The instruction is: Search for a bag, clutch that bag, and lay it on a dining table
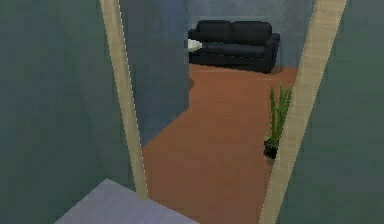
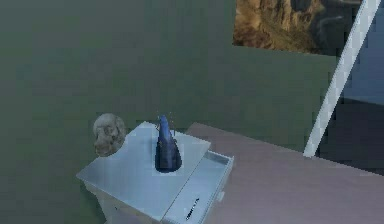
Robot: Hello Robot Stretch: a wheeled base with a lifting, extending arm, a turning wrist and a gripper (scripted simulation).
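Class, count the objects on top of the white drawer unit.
2: a grey rounded object at its left edge, a dark blue pointed one near the middle.

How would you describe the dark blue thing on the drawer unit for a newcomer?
A pale drawer unit stands against the green wall, below and left of the landscape picture. On its top stands the dark blue thing, upright and tapering to a point; its neighbour at the left edge is a rounded greyish sculpture.
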